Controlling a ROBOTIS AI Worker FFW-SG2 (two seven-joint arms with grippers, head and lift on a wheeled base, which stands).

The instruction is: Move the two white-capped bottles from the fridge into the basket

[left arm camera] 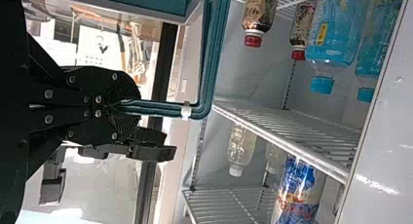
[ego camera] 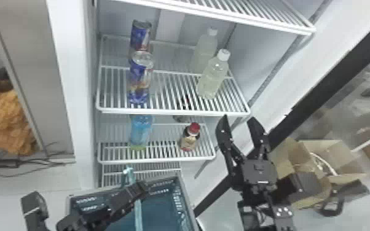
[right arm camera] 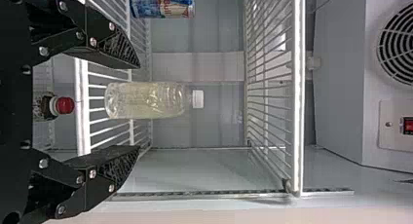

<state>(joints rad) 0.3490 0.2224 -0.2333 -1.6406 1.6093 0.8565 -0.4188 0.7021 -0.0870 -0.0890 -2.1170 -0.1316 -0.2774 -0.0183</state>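
While the left gripper (ego camera: 139, 189) clamps the basket handle (ego camera: 138, 215), the right gripper (ego camera: 238, 119) gapes. Cans (ego camera: 140, 73) stand at the white-capped bottles' (ego camera: 213, 78) nine o'clock.

Head view looks down into the fridge (ego camera: 75, 92); upside-down left and sideways right wrist views face its shelves (ego camera: 175, 112), right nearer; all share a white-capped bottle (ego camera: 212, 78).

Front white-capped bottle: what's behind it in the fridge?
Behind the front bottle stands a second white-capped bottle, cap and upper body visible. The front one covers part of its lower body; anything small hidden there can't be told.
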